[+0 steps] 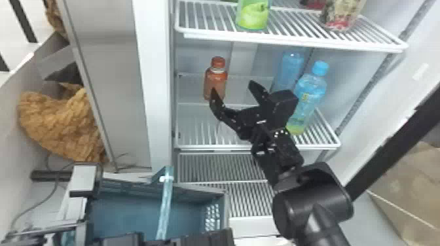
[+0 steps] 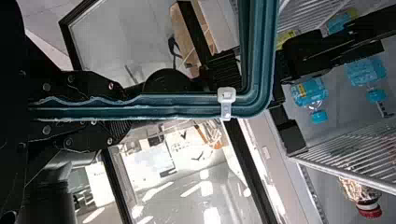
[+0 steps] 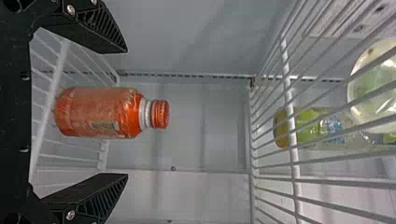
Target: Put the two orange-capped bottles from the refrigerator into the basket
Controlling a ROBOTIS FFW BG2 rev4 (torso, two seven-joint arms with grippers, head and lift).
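Well, spread right gripper [image 1: 232,86] faces the orange-capped bottle [image 1: 215,78], room either side; left gripper [image 1: 160,241] seemingly pinches basket handle [image 1: 165,201].

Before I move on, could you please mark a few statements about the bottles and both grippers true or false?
1. The orange-capped bottle stands upright on a wire shelf. True.
2. The right gripper is open. True.
3. The left gripper is empty. False: the left gripper is shut on the basket handle.
4. The nearer blue-capped bottle is left of the orange-capped one in the head view. False: the nearer blue-capped bottle is to its right.
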